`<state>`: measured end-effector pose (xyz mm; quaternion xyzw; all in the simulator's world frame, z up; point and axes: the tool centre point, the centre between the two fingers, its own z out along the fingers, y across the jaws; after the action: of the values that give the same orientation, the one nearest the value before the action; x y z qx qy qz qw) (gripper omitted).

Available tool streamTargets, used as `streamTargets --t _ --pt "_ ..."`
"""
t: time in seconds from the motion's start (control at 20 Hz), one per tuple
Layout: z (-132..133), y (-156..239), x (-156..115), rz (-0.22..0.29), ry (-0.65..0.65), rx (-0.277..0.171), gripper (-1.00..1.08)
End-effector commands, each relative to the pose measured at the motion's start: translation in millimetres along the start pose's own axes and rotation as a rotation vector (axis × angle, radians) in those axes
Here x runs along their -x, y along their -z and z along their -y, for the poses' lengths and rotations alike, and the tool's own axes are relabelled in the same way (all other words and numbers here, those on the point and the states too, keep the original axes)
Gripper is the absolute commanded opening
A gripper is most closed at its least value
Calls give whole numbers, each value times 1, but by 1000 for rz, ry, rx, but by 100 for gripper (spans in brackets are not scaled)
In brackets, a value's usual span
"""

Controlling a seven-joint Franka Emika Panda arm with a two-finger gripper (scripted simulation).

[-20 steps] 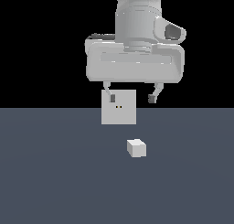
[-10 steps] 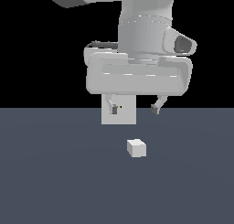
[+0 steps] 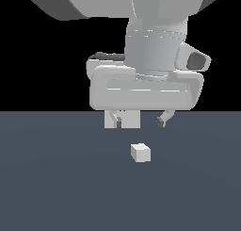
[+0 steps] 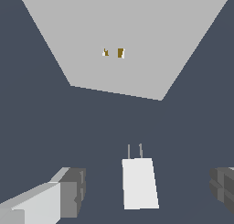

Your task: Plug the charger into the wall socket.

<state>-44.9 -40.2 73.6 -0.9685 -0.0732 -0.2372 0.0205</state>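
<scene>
While our claw (image 3: 140,120) hangs spread wide above the worktop (image 3: 56,178), the charger (image 3: 140,152) lies free below. Its prongs face the wall socket (image 4: 114,35).

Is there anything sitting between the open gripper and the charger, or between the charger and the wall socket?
Nothing visible. The charger lies on bare floor between the gripper's open fingers, untouched. Only bare floor separates its prongs from the wall socket.

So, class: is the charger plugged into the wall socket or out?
Out. The charger lies on the floor, prongs short of the wall socket.
</scene>
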Motion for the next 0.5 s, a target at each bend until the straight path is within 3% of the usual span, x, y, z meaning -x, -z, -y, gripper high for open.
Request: streamTargets --t 0.0,0.45 --pt "0 -3 2 -18 8 -3 100" --pt "-1 -10 7 -43 21 -7 100"
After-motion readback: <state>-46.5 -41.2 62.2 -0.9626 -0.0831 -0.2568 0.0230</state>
